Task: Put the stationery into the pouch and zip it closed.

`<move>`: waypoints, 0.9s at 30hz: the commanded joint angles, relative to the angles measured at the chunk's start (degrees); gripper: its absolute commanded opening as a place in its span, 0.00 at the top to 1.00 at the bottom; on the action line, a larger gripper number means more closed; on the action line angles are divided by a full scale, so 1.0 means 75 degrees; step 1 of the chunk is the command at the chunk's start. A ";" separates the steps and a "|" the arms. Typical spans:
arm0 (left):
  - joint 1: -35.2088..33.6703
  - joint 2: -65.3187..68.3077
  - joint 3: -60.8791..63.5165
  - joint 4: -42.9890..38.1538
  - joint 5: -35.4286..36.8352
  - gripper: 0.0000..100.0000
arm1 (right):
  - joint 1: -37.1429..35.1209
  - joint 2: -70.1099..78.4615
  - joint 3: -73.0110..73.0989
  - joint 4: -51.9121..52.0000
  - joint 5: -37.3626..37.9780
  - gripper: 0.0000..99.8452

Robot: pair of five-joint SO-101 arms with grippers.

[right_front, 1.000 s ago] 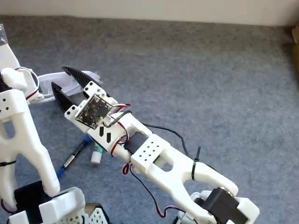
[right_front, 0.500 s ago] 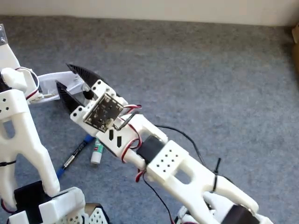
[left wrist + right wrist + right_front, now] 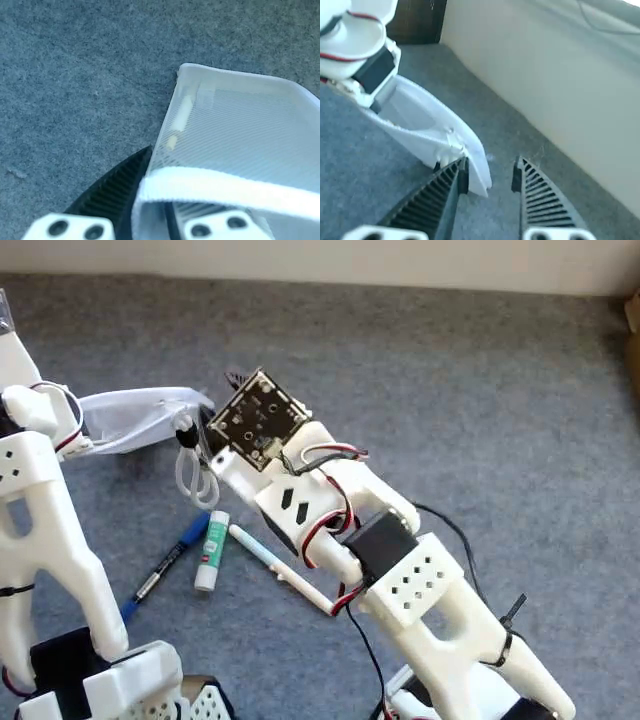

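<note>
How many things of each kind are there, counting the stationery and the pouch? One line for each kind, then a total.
Pens: 2 (a blue-capped dark pen, a slim white pen)
Glue sticks: 1 (white glue stick with green label)
Scissors: 1, apparently (clear looped handles)
Pouches: 1 (white mesh pouch)
Total: 5

Layout, as found:

1. Pouch (image 3: 140,415): toward the left edge of the carpet (image 3: 480,390), behind the loose stationery. Its left end is pinched in my left gripper (image 3: 155,210).
2. My right gripper (image 3: 490,170): at the pouch's right end, fingers spread, one finger just beside the pouch's corner.
3. Looped piece (image 3: 193,475), kind unclear: between the pouch and the glue stick, beneath my right wrist.
4. Marker (image 3: 165,565): toward the front-left corner, leftmost of three.
5. Glue stick (image 3: 211,550): just right of the marker.
6. Pen (image 3: 280,565): right of the glue stick, its far end just beside it and its near end by my right arm.
</note>
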 commanded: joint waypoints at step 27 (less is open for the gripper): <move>-0.0768 0.0053 -0.0029 -0.0457 0.0832 0.99 | -0.0545 0.3640 0.0662 0.1131 -0.1043 0.86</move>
